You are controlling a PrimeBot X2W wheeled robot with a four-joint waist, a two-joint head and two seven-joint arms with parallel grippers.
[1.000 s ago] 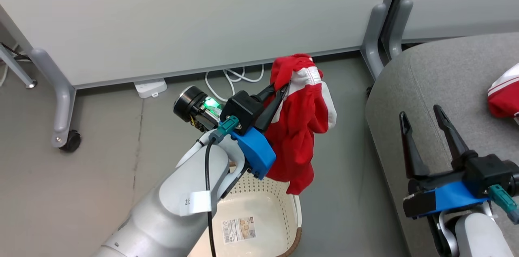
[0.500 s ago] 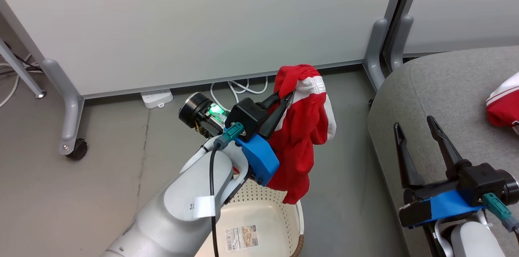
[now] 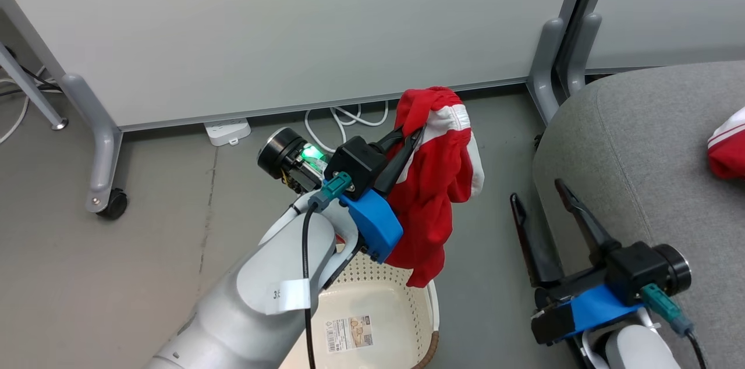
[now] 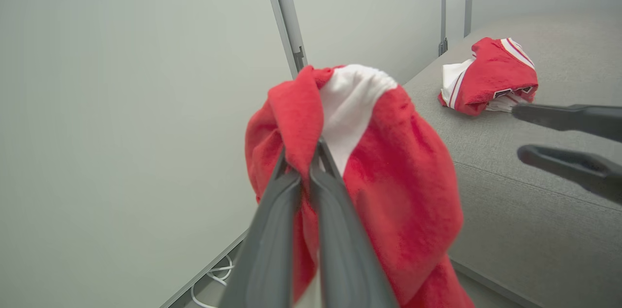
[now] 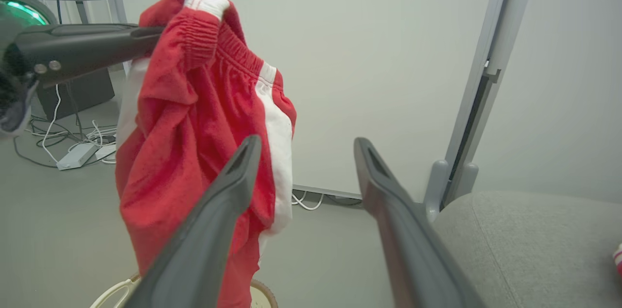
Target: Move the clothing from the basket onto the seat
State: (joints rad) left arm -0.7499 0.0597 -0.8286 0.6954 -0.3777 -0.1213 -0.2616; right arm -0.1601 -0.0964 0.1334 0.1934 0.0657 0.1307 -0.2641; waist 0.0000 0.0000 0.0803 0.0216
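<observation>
Head view: left tool (image 3: 414, 135) clenched on red white-striped shorts (image 3: 433, 206), hanging over the rim of the cream perforated plastic basket (image 3: 378, 276). Red jersey (image 3: 727, 151) lies on the grey upholstered seat (image 3: 628, 136). Right tool (image 3: 536, 191) spread, holding nothing. Assessment: one garment delivered — one outstanding.

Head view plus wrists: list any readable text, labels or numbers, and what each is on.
"3" then a cut-off character: white tag on the left forearm.
Paper label on the basket floor: barcode and print, too small to read.
Jersey on the seat: black lettering mostly folded under, unreadable.
Red garment in the left gripper: no text visible.
</observation>
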